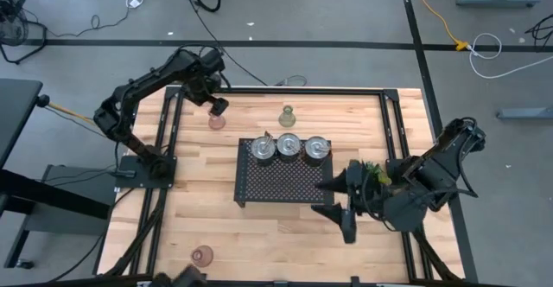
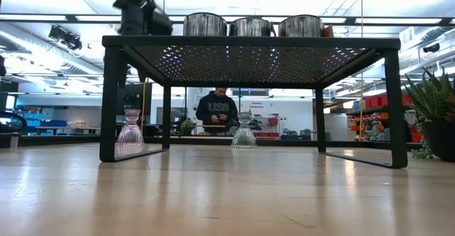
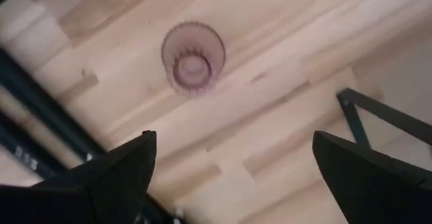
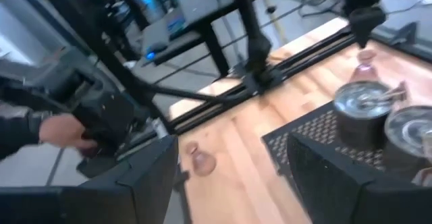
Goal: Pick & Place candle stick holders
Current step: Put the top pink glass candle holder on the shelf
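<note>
Three shiny silver holders (image 1: 289,146) stand in a row on the far part of the black perforated tray (image 1: 276,183); they also show on its top in the low view (image 2: 250,26). A pink glass holder (image 1: 216,123) stands on the table at the far left, seen from above in the left wrist view (image 3: 192,63). My left gripper (image 1: 219,106) hovers open just above it. An olive-green glass holder (image 1: 287,114) stands behind the tray. A second pink glass holder (image 1: 203,255) stands near the near edge. My right gripper (image 1: 335,206) is open and empty at the tray's near right corner.
A small spiky potted plant (image 1: 376,173) stands right of the tray, beside my right arm. Black rails (image 1: 169,131) run along the table's left and right sides. A person (image 2: 217,110) stands beyond the far edge, and a hand (image 4: 59,131) shows off the table's near left.
</note>
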Robot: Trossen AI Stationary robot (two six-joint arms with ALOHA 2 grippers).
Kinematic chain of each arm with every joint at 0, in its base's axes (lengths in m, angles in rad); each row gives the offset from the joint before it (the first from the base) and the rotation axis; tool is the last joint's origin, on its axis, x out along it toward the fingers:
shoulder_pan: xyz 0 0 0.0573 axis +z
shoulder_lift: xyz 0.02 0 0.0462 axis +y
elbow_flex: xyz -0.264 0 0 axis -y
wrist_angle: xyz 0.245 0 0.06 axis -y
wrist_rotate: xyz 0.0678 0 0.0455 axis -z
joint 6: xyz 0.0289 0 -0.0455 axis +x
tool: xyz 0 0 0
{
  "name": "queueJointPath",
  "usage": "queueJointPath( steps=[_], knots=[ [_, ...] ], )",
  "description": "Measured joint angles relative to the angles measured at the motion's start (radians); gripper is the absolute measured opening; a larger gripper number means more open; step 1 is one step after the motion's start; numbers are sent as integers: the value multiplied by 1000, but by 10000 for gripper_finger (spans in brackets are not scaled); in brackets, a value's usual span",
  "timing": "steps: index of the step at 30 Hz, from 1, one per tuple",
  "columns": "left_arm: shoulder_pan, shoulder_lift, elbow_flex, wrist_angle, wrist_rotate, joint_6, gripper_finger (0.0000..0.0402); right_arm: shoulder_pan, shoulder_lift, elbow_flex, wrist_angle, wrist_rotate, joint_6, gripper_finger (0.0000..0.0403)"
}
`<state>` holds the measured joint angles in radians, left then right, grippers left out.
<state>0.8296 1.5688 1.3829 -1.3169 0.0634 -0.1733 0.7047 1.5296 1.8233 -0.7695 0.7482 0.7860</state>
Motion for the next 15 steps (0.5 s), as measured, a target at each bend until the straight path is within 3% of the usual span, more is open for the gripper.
queueJointPath(
  steps=[7,15],
  knots=[
    [114,9,-118,103,69,65,399,-85,0,0,6,-9,-21,274],
    [130,9,-196,229,72,63,399,-154,0,0,6,-83,-98,274]
  ],
)
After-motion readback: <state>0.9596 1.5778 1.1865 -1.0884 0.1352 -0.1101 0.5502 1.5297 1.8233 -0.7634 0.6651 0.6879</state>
